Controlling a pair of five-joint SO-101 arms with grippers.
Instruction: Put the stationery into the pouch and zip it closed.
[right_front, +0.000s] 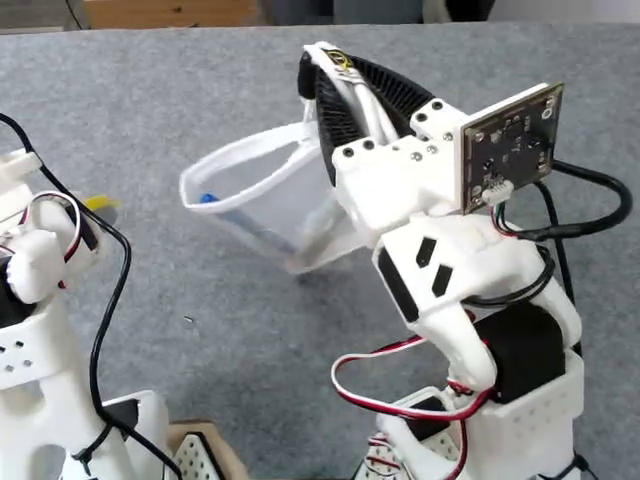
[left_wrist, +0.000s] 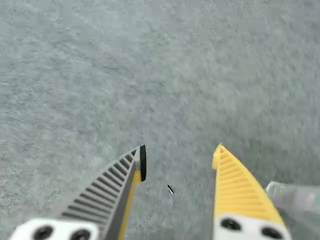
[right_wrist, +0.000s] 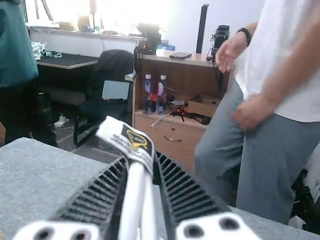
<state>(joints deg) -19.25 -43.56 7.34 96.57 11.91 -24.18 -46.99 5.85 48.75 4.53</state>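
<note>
Hanging from your right pincer, the pouch is a see-through bag with a white rim. It is held up over the middle of the grey worktop, tilted, with its mouth gaping toward your left arm. The right pincer is clamped on that rim: in the right wrist view the rim and its label stand up between the two black ribbed fingers, pressed from both sides. A small blue item sits inside the pouch, just behind the open mouth. You cannot tell whether the pouch's low corner touches the worktop. Your left pincer is well apart from the pouch, pointing down at the worktop with its grey and yellow fingers spread wide. A clear plastic object lies just beside the yellow finger.
</note>
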